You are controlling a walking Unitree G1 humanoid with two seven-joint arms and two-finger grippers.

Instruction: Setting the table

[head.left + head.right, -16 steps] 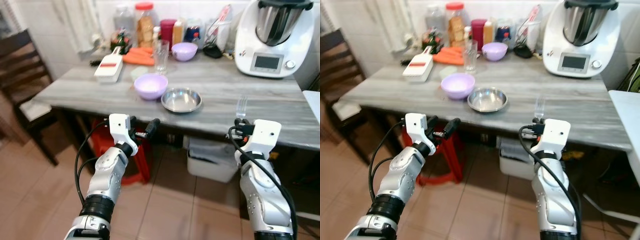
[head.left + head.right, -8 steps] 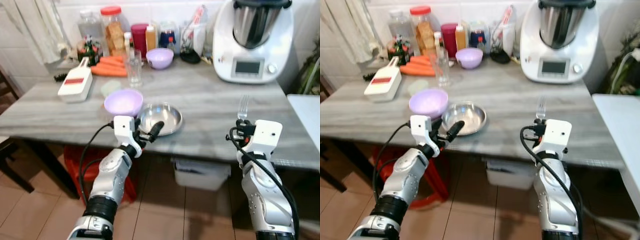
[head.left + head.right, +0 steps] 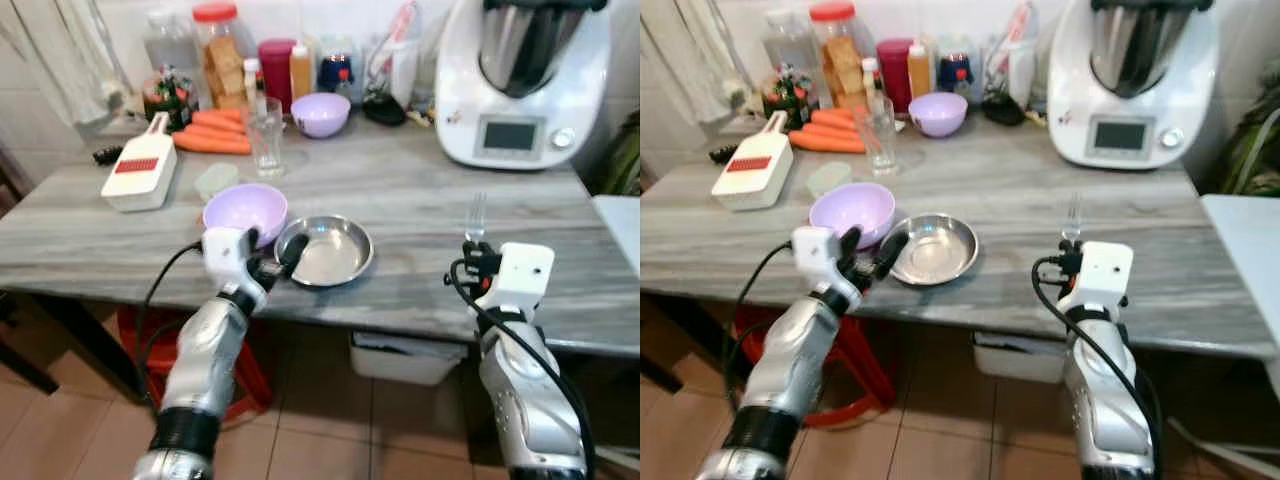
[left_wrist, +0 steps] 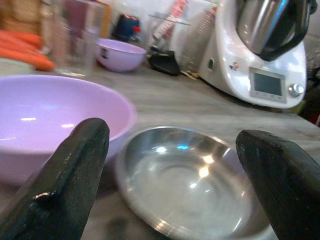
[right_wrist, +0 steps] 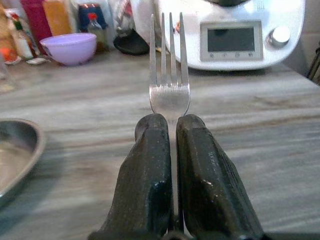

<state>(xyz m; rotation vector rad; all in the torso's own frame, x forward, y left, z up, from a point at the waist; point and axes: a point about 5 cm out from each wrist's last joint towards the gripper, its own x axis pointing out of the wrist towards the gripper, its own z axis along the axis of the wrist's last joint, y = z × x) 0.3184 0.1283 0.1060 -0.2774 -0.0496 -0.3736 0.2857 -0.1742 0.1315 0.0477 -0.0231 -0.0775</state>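
Both arms reached toward the tabletop (image 3: 420,215).
Right gripper (image 5: 170,131) pinched a fork (image 5: 169,65) level above the near edge; left gripper (image 3: 268,255) hovered, fingers spread, by the steel bowl (image 3: 325,251).

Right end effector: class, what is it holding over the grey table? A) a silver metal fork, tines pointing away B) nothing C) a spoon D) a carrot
A: the right end effector is shut on the silver metal fork, its four tines sticking out past the black fingertips.
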